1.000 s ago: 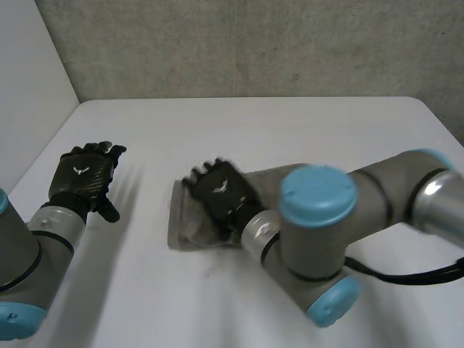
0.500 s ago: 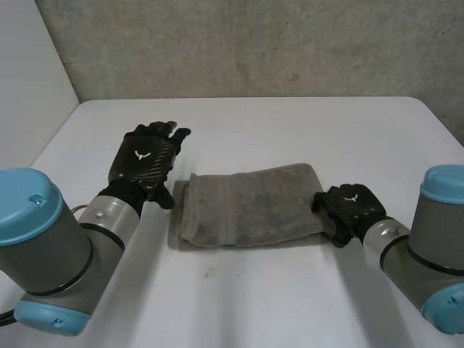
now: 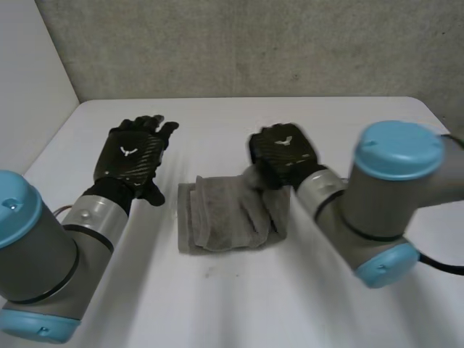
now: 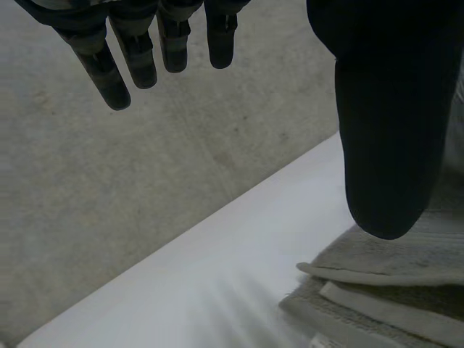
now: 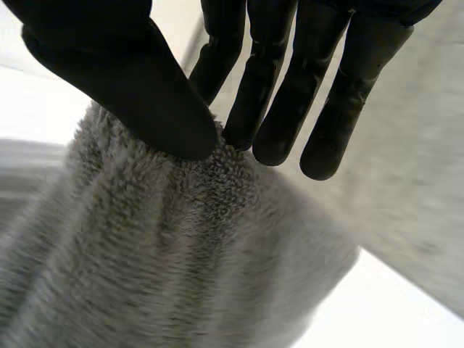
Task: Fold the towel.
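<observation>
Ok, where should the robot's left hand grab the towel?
Probably the layered edge of the towel nearest the left hand, coming in from that side: it lies flat and free on the table, while the right hand pinches the raised end.

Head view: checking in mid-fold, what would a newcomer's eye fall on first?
First the right hand, near the middle of the white table, pinching a bunched part of the grey towel between thumb and fingers and holding it up over the rest of the cloth. Then the left hand, open with straight fingers, beside the towel's other end and apart from it.
</observation>
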